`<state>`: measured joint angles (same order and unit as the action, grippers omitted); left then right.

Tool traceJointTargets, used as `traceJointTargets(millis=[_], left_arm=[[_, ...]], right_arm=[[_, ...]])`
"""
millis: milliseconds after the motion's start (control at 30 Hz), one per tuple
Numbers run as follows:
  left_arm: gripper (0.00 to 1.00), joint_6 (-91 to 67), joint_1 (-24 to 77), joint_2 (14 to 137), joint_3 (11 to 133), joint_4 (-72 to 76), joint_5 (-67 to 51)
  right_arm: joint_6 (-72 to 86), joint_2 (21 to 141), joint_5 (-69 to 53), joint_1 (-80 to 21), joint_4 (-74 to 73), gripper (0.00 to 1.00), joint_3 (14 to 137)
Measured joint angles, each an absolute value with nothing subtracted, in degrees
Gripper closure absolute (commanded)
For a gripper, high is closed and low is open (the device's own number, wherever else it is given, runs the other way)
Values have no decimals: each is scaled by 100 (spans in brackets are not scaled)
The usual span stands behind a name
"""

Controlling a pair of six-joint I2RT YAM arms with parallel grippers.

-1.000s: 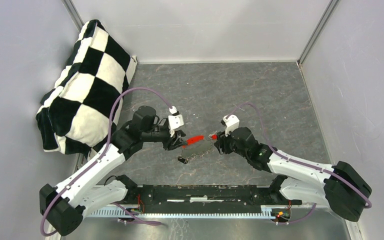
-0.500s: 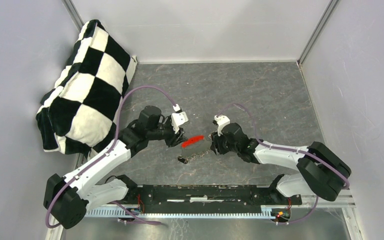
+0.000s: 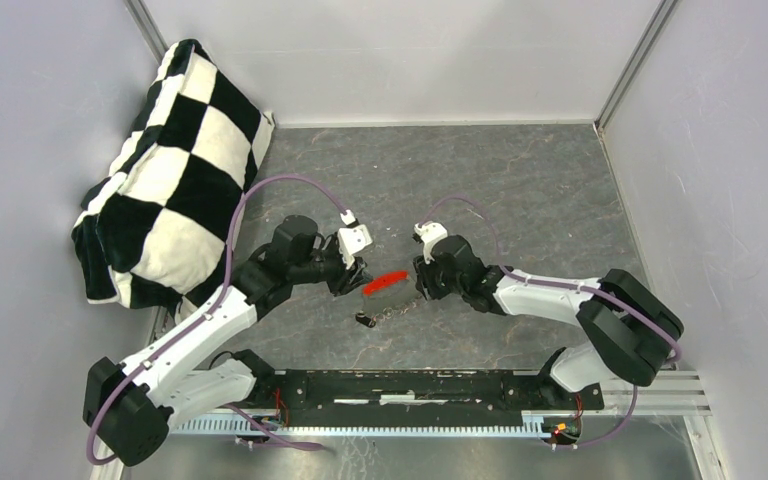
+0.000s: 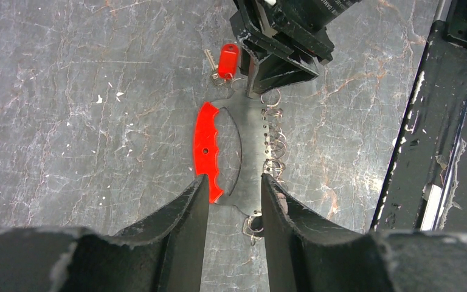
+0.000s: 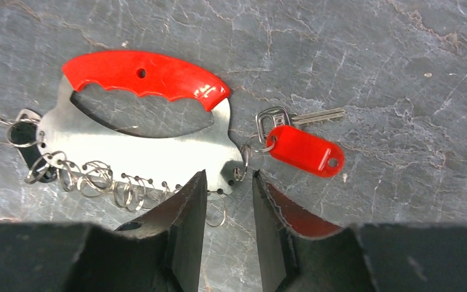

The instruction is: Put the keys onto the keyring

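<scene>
evidently not in left gripper (image 4: 234,182): keyring (image 4: 250,152), red key (image 4: 228,59) ringed on. right gripper (image 5: 229,176) part-closed astride its corner, hold unclear.

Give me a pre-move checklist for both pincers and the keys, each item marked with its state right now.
1. Keyring lying flat on the table: ok.
2. Left pincer above the keyring: ok. Firm grip: no.
3. Right pincer fingers apart at the ring-lined edge, a loose ring in the gap: ok.
4. Red key beside one end, in plain view: ok. Threaded onto a ring: cannot tell.
5. Black key at the opposite end. Attached: cannot tell.
</scene>
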<state>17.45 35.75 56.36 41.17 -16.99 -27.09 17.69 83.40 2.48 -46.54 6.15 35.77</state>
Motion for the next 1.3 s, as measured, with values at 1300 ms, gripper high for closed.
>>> traceJointTargets(millis=[1300], left_arm=[[59,1737,3575,5382,4084,-1697,-2711]], right_arm=[[1256,8807,493,-4654,279,82,3924]])
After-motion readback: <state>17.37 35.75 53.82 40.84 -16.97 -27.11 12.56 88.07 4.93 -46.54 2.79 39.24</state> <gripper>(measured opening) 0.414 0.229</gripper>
